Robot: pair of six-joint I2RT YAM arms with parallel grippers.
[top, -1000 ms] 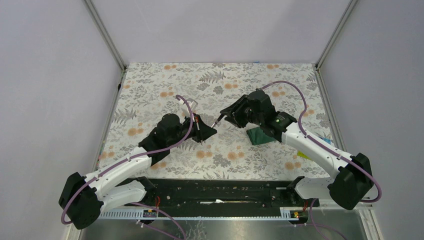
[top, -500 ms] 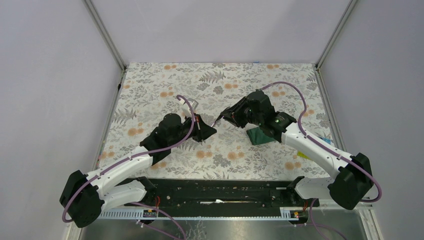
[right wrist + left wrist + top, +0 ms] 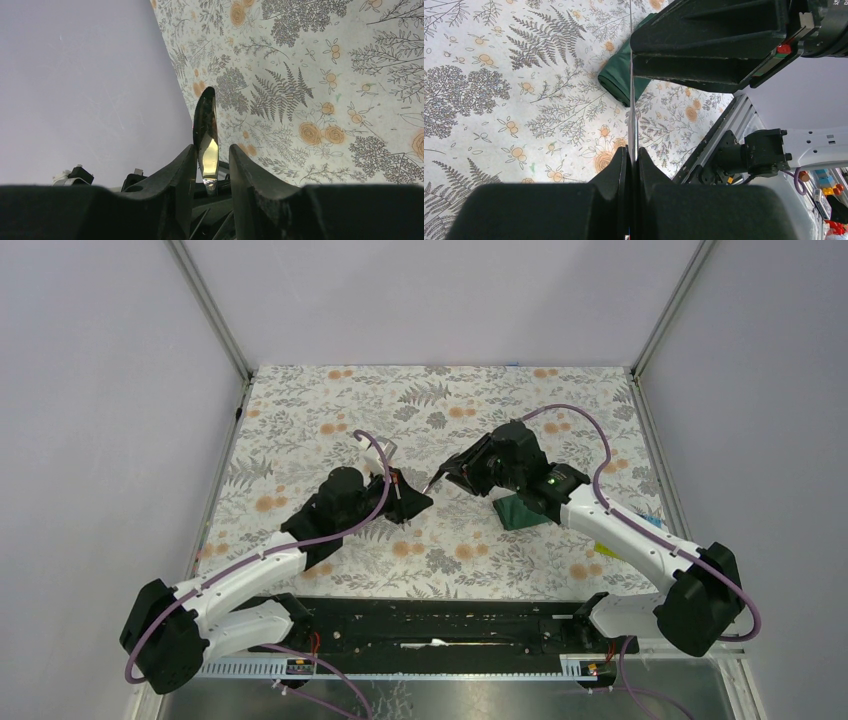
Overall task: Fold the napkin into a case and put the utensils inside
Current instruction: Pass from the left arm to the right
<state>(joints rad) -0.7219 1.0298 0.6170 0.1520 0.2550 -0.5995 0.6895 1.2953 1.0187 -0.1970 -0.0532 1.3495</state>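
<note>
The white left arm (image 3: 240, 575) comes in from the near left over the surface, which is spread with a grey-and-orange floral tablecloth (image 3: 300, 420). It ends well to the left of the dark green folded cloth napkin (image 3: 518, 512). Its black left end effector (image 3: 632, 155) is pressed together on one end of a thin, glossy dark utensil (image 3: 632, 115). In the left wrist view the utensil is seen edge-on, a fine bright line running away from the fingers and crossing in front of the napkin's rounded end. Whether it is the knife or the spoon cannot be told.

The utensil's other end is leaf-shaped with a yellowish glint. It stands between the fingers of the black right end effector (image 3: 450, 472), just to the left of the napkin. In the right wrist view those fingers are apart, one on each side of the utensil, and a gap shows on one side, so they are not clamped on it.

The napkin lies on the tablecloth as a compact bundle, partly hidden under the right arm's wrist. Farther right of the napkin, near the right arm's base, are small bright coloured blocks (image 3: 826, 179).
</note>
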